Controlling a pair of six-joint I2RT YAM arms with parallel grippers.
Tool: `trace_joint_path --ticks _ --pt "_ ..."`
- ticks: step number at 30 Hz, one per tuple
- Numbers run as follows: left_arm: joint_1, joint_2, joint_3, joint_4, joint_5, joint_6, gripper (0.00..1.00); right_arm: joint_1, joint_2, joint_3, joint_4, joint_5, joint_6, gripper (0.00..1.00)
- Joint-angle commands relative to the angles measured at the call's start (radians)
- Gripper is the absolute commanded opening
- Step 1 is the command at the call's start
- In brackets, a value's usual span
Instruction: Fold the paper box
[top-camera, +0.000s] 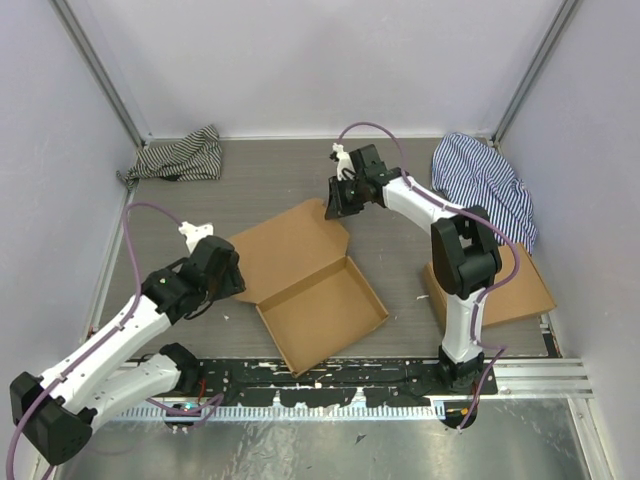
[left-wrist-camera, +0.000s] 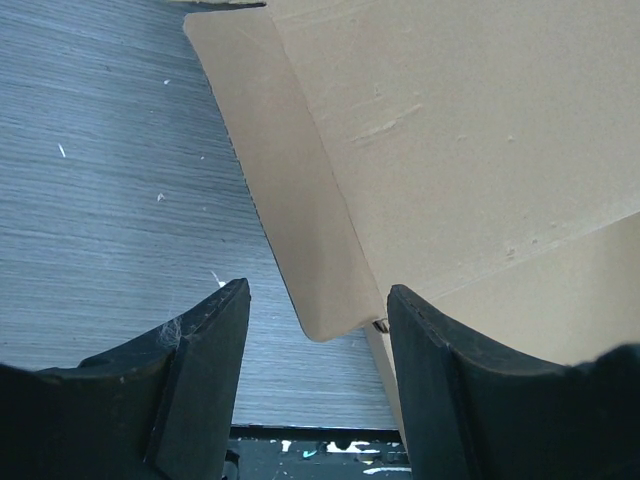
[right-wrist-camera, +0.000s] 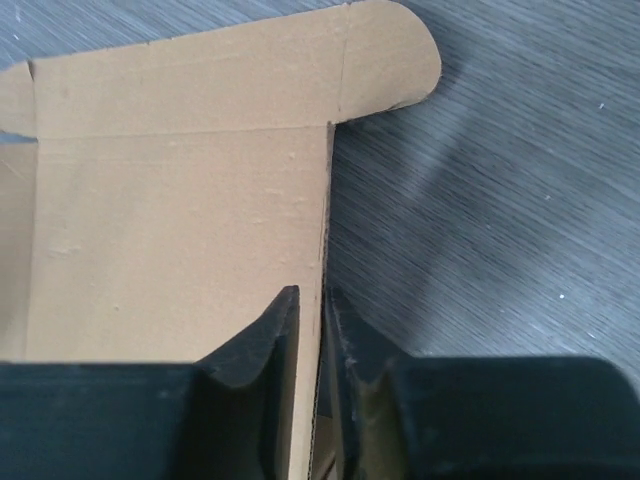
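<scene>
1. The paper box (top-camera: 320, 300) lies on the tabletop (top-camera: 400, 240) between the two tools. Its tray (top-camera: 325, 318) has its walls standing, and its lid (top-camera: 290, 248) is spread flat and open.
2. The right tool (right-wrist-camera: 312, 300) is clenched on the lid's side edge, with the thin cardboard caught in the narrow slot between the fingers. Ahead of it, past the fingertips, the tuck flap (right-wrist-camera: 230, 80) and its rounded ear (right-wrist-camera: 390, 60) lie flat, not creased.
3. The left tool (left-wrist-camera: 318, 295) is released, its fingers set wide apart. The lid's rounded corner tab (left-wrist-camera: 310, 250) reaches into the gap between them, and neither finger seems to touch it. Bare tabletop shows to the left of this tool, and the lid panel spreads ahead and to its right.
4. In the top view the right tool (top-camera: 338, 205) is at the lid's far corner and the left tool (top-camera: 228, 272) is just beside the lid's opposite edge, so the two bracket the lid.
5. The step in hand appears to be the closing stage: the tray is formed, and the lid flaps are not yet creased and tucked.
6. The next move likely calls for the left tool to close on its tab, or get under that edge. Both tools would then raise the lid evenly about its hinge crease and swing it over the tray, with the tuck flap bent down so it enters inside the tray's front wall.
7. A one-sided lift would probably twist the panel or drag the light tray across the tabletop.
</scene>
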Motion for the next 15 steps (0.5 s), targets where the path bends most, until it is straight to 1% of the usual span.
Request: trace_joint_path --ticks 1,2,5,7,10,12,15 --pt "0.005 0.026 0.003 0.039 -0.005 0.0 0.64 0.002 0.006 0.06 0.002 -0.019 0.011 0.19" --pt "0.005 0.035 0.009 0.044 -0.005 0.003 0.64 0.001 0.002 0.061 0.002 0.005 0.017 0.14" --pt "0.004 0.067 0.032 0.054 -0.008 0.02 0.64 0.002 -0.015 0.059 0.003 0.087 0.024 0.09" --pt "0.006 0.09 0.053 0.058 -0.011 0.033 0.64 0.001 -0.032 0.053 0.008 0.139 0.026 0.02" --pt "0.01 0.122 0.09 0.058 -0.023 0.056 0.64 0.001 -0.078 0.015 0.041 0.218 0.046 0.01" --pt "0.015 0.14 0.117 0.068 -0.029 0.071 0.64 0.001 -0.12 -0.031 0.077 0.298 0.073 0.01" --pt "0.033 0.174 0.156 0.086 -0.03 0.097 0.65 0.001 -0.177 -0.099 0.13 0.356 0.103 0.01"
